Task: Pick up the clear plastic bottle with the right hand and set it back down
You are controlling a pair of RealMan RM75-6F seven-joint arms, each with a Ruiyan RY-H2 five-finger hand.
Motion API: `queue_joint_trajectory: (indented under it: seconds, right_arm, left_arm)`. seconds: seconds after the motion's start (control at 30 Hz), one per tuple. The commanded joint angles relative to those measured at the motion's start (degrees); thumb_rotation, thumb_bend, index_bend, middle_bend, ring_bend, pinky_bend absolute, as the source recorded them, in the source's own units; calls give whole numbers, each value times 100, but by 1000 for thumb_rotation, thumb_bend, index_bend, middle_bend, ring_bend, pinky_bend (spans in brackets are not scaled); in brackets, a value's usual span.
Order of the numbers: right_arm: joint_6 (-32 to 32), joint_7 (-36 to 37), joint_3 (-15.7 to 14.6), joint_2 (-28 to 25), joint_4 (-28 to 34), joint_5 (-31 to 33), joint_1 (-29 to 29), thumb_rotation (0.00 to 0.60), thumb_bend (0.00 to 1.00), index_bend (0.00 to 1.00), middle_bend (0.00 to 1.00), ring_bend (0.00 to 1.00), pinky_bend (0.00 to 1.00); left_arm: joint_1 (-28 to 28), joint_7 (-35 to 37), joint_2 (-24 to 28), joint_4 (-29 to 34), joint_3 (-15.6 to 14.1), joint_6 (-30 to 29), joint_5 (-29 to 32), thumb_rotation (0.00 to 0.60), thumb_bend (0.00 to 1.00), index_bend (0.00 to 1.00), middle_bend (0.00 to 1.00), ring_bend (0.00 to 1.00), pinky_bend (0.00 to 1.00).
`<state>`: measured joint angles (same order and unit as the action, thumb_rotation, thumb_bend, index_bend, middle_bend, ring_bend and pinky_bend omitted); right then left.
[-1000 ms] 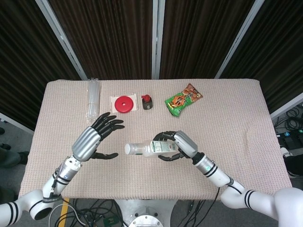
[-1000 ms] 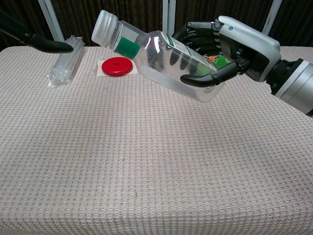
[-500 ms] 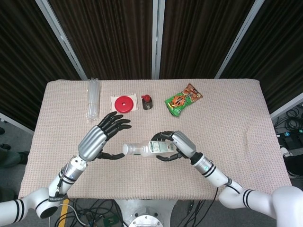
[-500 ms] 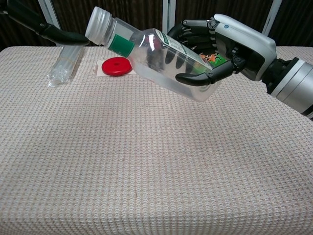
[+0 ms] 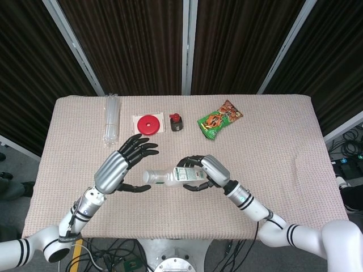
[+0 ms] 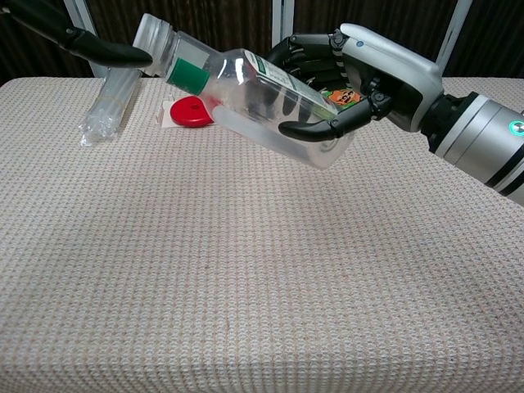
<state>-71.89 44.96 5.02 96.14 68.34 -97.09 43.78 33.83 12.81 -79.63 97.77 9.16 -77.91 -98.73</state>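
One beige woven table [image 5: 295, 147], dark curtains [image 5: 130, 39] behind; right hand [image 5: 205, 171] clamps bottle [image 5: 170, 177] aloft, left hand [image 5: 122, 167] fingers spread.

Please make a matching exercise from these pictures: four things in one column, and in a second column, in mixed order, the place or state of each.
Things:
1. bottle
2. red disc
3. snack bag
4. left hand

Places or states:
A. lies at the far side of the table, right of the middle
B. held off the table, tilted, in the right hand
C. open, fingers spread, near the bottle's cap
D. rests on a white card at the far side

Pairs: 1-B, 2-D, 3-A, 4-C
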Motion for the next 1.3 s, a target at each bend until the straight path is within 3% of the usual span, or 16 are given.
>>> queue_joint_trajectory:
  seconds: [0.03,0.43,1.17,1.3]
  right_arm:
    - [25,-16,11,8,-4,30,23,600,416,620,545,427,511]
    - [-243,-60,-169,-94,120,-58,-120,600,416,620,545,427,513]
    - [-69,-84,-35,-33,59,112,49,600,416,620,545,427,517]
    - [-240,-85,-150,-89,116,27,-67,600,416,620,545,427,518]
  left_arm:
    - [-9,-6,22,24,-24,-46,-26,600,0,209,151,70,37]
    - [-18,-42,24,-68,-73,-86,79,600,0,210,151,70,37]
    - [-10,-99,56,8,-123,-248,-7,600,0,210,151,70,37]
    - [-19,-69,33,-61,-148,-234,35,600,0,210,151,70,37]
